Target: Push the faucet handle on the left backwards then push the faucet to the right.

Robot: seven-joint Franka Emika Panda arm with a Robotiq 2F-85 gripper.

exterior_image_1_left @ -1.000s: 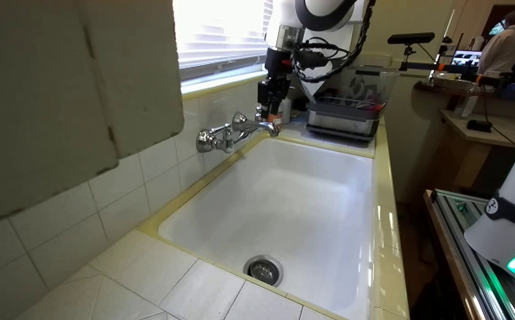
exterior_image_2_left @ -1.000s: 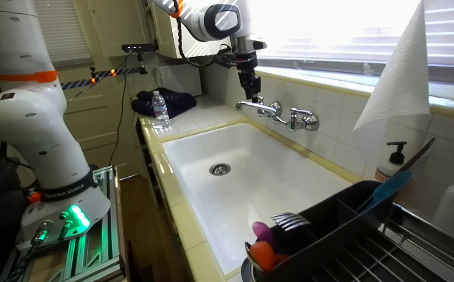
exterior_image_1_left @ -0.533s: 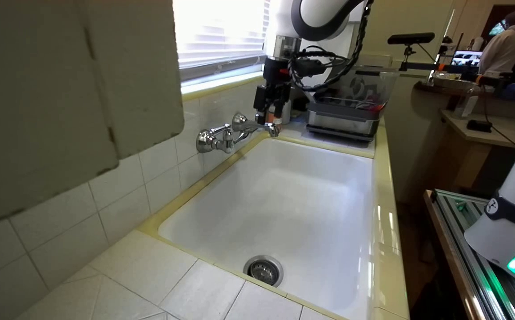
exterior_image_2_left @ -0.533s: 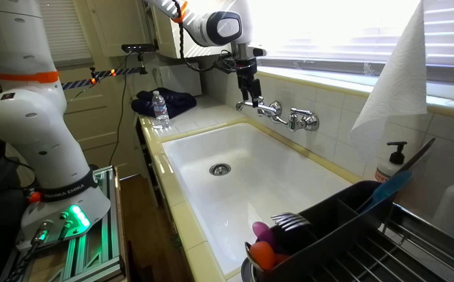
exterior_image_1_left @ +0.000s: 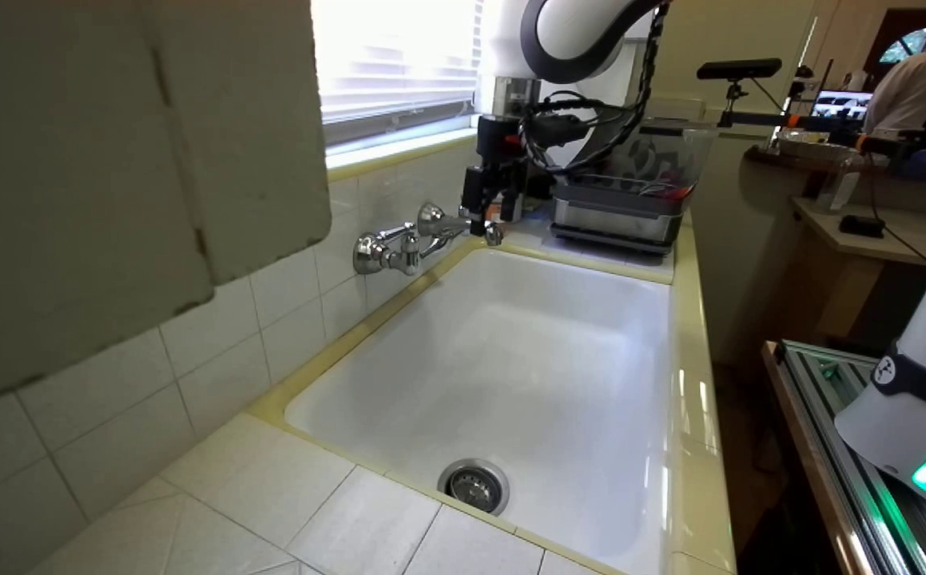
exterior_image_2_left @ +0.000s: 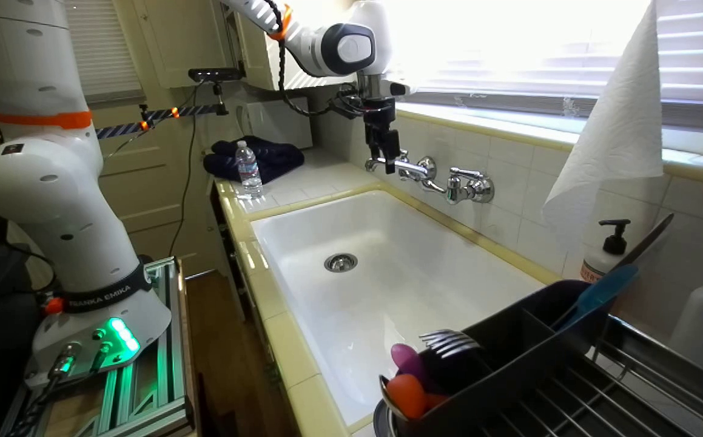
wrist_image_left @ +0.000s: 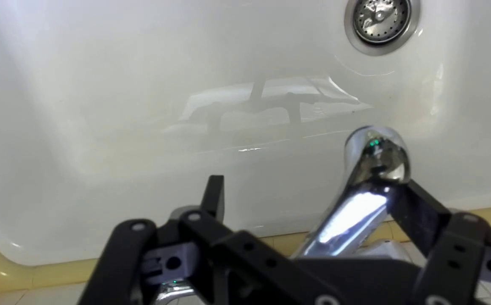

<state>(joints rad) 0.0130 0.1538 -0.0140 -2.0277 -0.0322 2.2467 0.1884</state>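
wrist view: hand (wrist_image_left: 314, 186) straddles faucet (wrist_image_left: 355, 214), roomier one side

1 faucet (wrist_image_left: 357, 212); 2 faucet handles (exterior_image_2_left: 466, 174); 1 pincer (wrist_image_left: 315, 197); 1 sink (exterior_image_2_left: 375, 315); 1 drain (exterior_image_2_left: 341, 262)

Daylight glares through a blind-covered window (exterior_image_2_left: 527, 48) above a white-tiled wall (exterior_image_2_left: 500, 221).
In an exterior view, the window spans 12 to 2 o'clock, the wall shows at 3, a panelled door (exterior_image_2_left: 145, 194) at 9, brown floor (exterior_image_2_left: 224, 358) at 7. In an exterior view, a chipped cabinet (exterior_image_1_left: 95, 184) hangs at 10 o'clock and the tiled counter (exterior_image_1_left: 367, 511), edged in yellow, lies at 7.
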